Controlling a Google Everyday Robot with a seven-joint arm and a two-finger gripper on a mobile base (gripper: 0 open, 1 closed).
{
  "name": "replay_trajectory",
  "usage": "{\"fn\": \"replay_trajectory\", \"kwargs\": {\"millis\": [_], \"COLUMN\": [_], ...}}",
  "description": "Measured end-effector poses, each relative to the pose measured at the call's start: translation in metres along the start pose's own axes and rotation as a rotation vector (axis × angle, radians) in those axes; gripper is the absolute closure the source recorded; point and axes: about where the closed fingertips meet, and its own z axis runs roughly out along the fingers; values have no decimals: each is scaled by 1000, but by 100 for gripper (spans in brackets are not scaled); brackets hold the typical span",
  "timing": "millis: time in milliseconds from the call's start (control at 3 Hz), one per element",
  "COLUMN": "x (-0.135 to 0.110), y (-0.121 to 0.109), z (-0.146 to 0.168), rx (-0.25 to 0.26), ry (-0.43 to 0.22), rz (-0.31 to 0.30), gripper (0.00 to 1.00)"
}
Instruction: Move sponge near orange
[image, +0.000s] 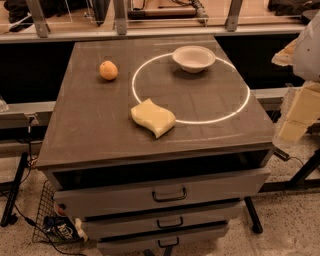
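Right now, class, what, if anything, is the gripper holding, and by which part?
Nothing. The gripper hangs beyond the right edge of the table; the sponge lies free on it.

sponge: one, pale yellow, on the cabinet top.
orange: one, round, on the same top.
bowl: one, white.
loose things on the top, all told: three, one of each kind, no pairs.
ring of light: one, drawn on the top.
cabinet: one.
drawers: three, stacked down the front.
handles: three, one to each drawer.
gripper: one, at the right edge of the view, beside the cabinet and off its top.
wire basket: one, on the floor at lower left.
posts: three grey uprights along the back.
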Motion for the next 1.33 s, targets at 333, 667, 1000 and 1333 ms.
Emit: {"fn": "replay_trajectory", "kwargs": {"millis": [333,667,1000,1333], "x": [0,-8,-39,-90], "y": [0,-5,-23,-42], "z": [0,25,76,132], "rx": [0,-32,-88,-134], "ry": [0,-60,-167,-283], "rz": [0,3,-18,-53], "gripper": [0,0,0,0]}}
